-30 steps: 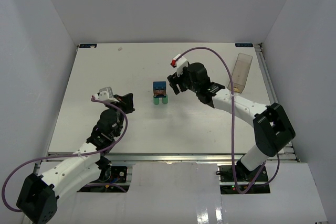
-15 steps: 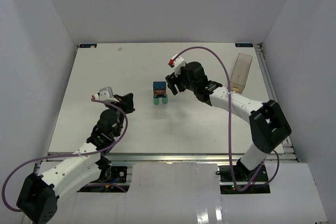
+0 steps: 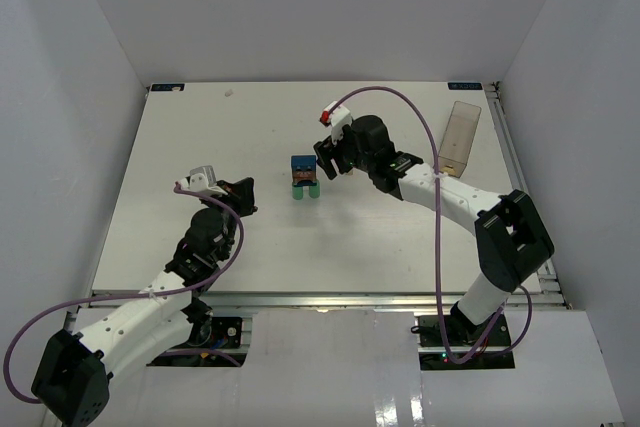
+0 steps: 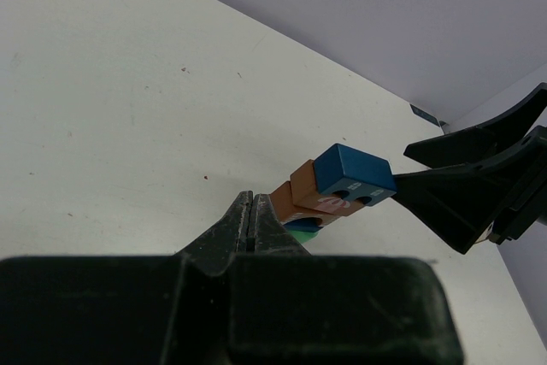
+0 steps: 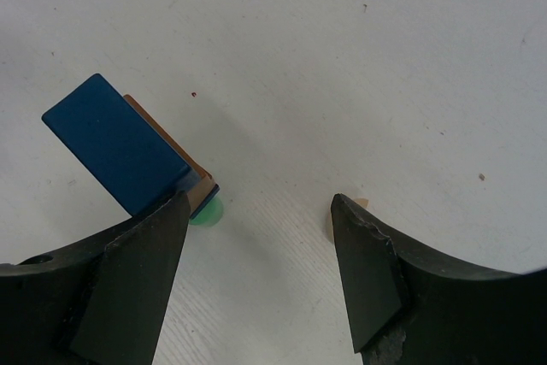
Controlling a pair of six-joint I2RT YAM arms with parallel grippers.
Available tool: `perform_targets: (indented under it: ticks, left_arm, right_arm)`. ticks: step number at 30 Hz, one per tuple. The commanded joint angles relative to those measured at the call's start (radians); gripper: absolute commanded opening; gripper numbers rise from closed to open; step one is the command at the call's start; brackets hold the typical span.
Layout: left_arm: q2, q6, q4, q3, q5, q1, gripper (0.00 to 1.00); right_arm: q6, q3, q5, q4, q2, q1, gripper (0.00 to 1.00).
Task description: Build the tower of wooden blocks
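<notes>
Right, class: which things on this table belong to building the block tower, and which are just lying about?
Belong to the job:
- wood block tower: blue block on top, brown blocks under it, green cylinders at the base
- right hand, open beside the tower

Just lying about:
- clear plastic box by the table's far right edge

White table point(image 3: 190, 137), clear plastic box point(image 3: 458, 137) (rectangular) by its right edge, grey walls point(image 3: 300, 7) around

green cylinder point(image 5: 205, 210) mostly hidden, tan piece point(image 5: 327, 223) half-hidden
</notes>
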Motion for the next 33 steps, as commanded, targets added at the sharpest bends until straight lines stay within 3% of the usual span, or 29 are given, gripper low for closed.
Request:
perform_targets:
  ticks: [1, 13, 23, 25, 29, 33]
  left_arm:
    - [-0.005, 0.006, 0.016, 0.005, 0.014, -0.003, 0.0]
    - [-0.001, 0.006, 0.019, 0.004, 0.012, -0.005, 0.0]
    - [0.095, 0.036, 0.037, 0.029, 0.064, -0.005, 0.03]
    - [0.13, 0.052, 0.03, 0.055, 0.116, -0.005, 0.15]
    - [0.17, 0.078, 0.023, 0.093, 0.196, -0.005, 0.71]
    - [0.179, 0.076, 0.019, 0.091, 0.19, -0.004, 0.84]
  right_arm:
    - [0.01, 0.049, -0.008, 0.009, 0.012, 0.0, 0.73]
    - [0.024, 0.04, 0.076, -0.007, 0.005, -0.017, 0.73]
    - [0.09, 0.041, 0.071, -0.053, 0.031, -0.149, 0.73]
    - [0.105, 0.062, 0.031, -0.075, 0.085, -0.189, 0.72]
    - [0.094, 0.095, -0.026, -0.073, 0.176, -0.204, 0.67]
    - [0.071, 0.12, -0.104, -0.054, 0.25, -0.201, 0.52]
